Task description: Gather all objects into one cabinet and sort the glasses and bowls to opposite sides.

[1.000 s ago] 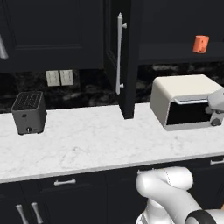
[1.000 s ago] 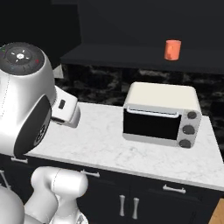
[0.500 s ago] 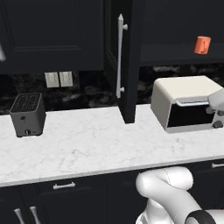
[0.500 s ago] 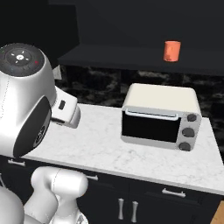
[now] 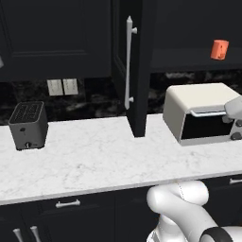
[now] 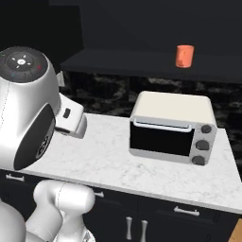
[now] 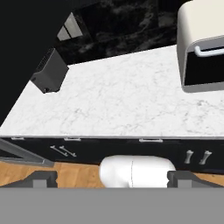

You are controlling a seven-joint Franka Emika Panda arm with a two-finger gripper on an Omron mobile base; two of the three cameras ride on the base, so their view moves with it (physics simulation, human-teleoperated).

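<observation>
Orange mug [image 5: 219, 49] stands upright inside the open black cabinet [image 5: 134, 71].

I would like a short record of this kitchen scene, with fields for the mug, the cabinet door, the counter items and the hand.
mug: one orange mug stands upright on the open cabinet shelf, above the toaster oven
cabinet door: open, swung out over the counter, white bar handle facing the camera
counter items: cream toaster oven at right, black toaster at left, both on the white marble counter
hand: fingertips far apart, open, holding nothing
</observation>
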